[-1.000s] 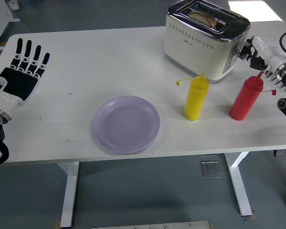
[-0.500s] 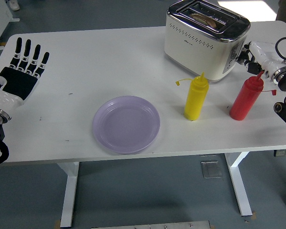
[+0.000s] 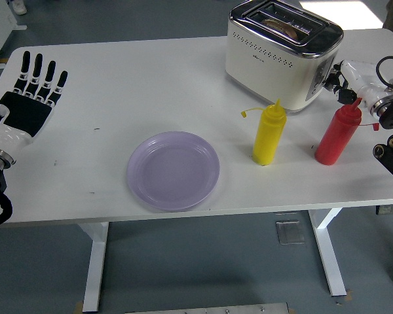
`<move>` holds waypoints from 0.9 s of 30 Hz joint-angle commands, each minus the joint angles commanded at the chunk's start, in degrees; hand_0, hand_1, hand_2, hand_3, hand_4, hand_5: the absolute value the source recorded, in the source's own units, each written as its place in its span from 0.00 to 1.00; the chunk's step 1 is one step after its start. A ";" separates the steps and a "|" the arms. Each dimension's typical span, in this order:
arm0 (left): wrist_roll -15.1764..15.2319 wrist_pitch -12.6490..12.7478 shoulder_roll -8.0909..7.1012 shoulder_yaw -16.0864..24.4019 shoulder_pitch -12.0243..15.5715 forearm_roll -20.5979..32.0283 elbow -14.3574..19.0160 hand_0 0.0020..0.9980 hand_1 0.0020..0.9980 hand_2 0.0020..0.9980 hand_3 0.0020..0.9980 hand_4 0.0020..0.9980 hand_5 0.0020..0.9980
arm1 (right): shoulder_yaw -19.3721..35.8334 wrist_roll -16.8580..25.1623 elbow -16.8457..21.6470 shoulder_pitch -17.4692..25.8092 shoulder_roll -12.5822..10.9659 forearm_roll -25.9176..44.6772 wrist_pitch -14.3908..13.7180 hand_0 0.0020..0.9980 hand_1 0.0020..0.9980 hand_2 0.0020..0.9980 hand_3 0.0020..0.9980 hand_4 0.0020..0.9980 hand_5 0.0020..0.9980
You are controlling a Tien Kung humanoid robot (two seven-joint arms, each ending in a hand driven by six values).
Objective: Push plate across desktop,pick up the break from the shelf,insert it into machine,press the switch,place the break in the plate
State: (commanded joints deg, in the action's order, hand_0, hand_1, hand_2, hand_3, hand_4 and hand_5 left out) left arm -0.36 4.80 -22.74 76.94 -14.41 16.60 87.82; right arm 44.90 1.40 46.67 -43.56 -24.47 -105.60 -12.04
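A cream and chrome toaster (image 3: 275, 55) stands at the table's far right. A slice of bread (image 3: 281, 24) sits low in its slot, only the top edge showing. My right hand (image 3: 338, 78) is at the toaster's right end, fingers curled against the switch side, holding nothing. The lilac plate (image 3: 173, 170) lies near the table's front edge, centre-left, with nothing on it. My left hand (image 3: 33, 91) is held above the table at the far left, fingers spread.
A yellow squeeze bottle (image 3: 268, 134) stands in front of the toaster, right of the plate. A red squeeze bottle (image 3: 337, 134) stands just below my right hand. The white table (image 3: 150, 85) fills the view. A person's white shoe shows at the top left.
The bread has sunk down into the toaster slot. My right hand has shifted slightly down along the toaster's right end. The left hand has not moved.
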 joint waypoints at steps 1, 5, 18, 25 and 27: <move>0.00 0.00 0.01 0.01 0.02 0.01 0.00 0.83 0.76 0.71 0.72 0.78 1.00 | 0.39 0.00 0.28 0.11 -0.09 -0.13 -0.05 0.37 0.40 0.54 0.47 0.18 0.00; -0.02 0.00 0.02 0.06 0.11 0.01 0.04 0.83 0.76 0.71 0.72 0.78 1.00 | 2.24 -0.28 1.97 0.61 -0.62 -0.91 0.14 0.37 0.40 0.54 0.47 0.18 0.00; 0.03 0.04 0.07 0.10 0.48 -0.04 0.04 0.83 0.76 0.71 0.72 0.78 1.00 | 10.81 -5.17 15.17 2.80 -5.45 -7.33 2.80 0.37 0.40 0.53 0.48 0.19 0.00; -0.01 0.03 0.09 0.08 0.64 0.06 0.00 0.83 0.76 0.71 0.72 0.78 1.00 | 12.48 -7.01 19.68 2.19 -7.04 -6.43 4.14 0.36 0.41 0.53 0.48 0.25 0.00; -0.02 0.04 0.07 0.05 0.66 0.11 0.00 0.83 0.76 0.71 0.72 0.78 1.00 | 12.34 -8.09 21.15 1.28 -7.47 -4.35 4.58 0.32 0.44 0.55 0.51 0.28 0.00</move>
State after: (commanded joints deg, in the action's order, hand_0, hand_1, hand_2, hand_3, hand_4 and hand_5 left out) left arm -0.38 4.84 -22.66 76.99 -13.74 16.71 87.82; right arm 57.24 -6.69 67.82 -42.27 -31.94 -109.96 -7.46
